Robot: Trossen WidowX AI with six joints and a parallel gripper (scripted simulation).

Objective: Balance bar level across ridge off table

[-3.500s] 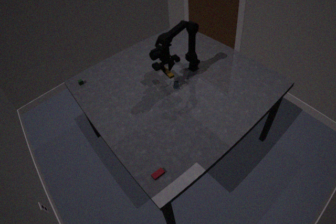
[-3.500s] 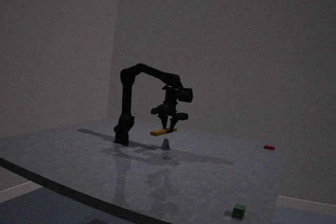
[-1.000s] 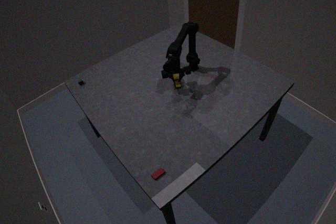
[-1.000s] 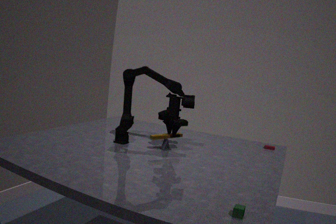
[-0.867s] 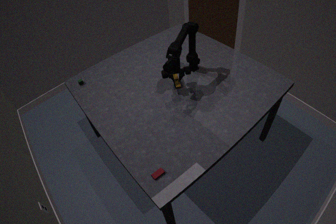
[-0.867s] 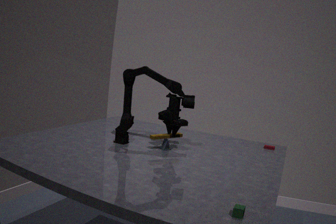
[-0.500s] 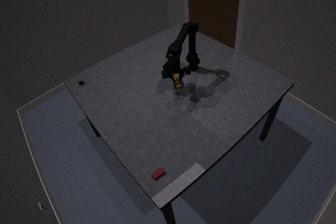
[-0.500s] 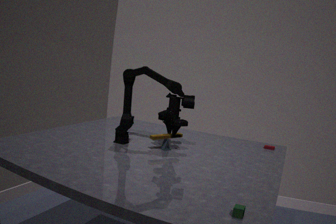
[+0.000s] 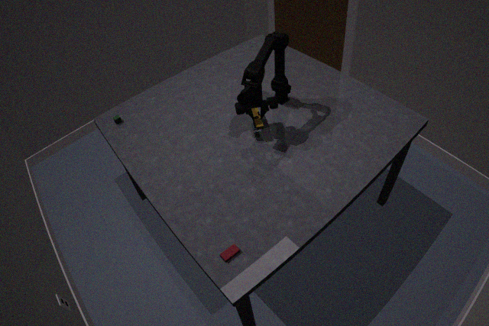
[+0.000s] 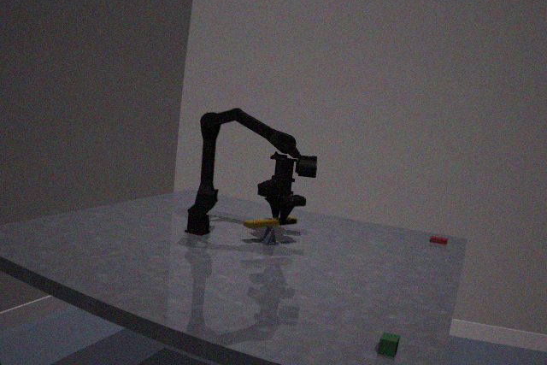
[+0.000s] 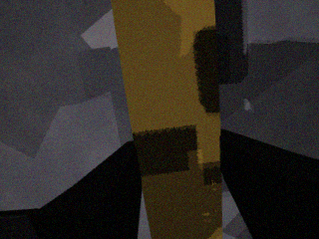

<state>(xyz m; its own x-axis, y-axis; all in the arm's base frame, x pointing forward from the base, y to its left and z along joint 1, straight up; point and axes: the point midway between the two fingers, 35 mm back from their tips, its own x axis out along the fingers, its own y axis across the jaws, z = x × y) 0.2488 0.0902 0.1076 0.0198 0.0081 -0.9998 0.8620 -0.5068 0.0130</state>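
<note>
The yellow bar lies nearly level on top of the small grey ridge, clear of the table. It also shows in the top view, with the ridge just below it. My gripper points straight down and is shut on the bar, a little to the right of the ridge. In the wrist view the bar runs lengthways between my two dark fingers.
A green cube sits near the table's left corner; it also shows in the exterior view. A red block lies near the front edge, beside a pale strip. The arm's base stands behind the ridge.
</note>
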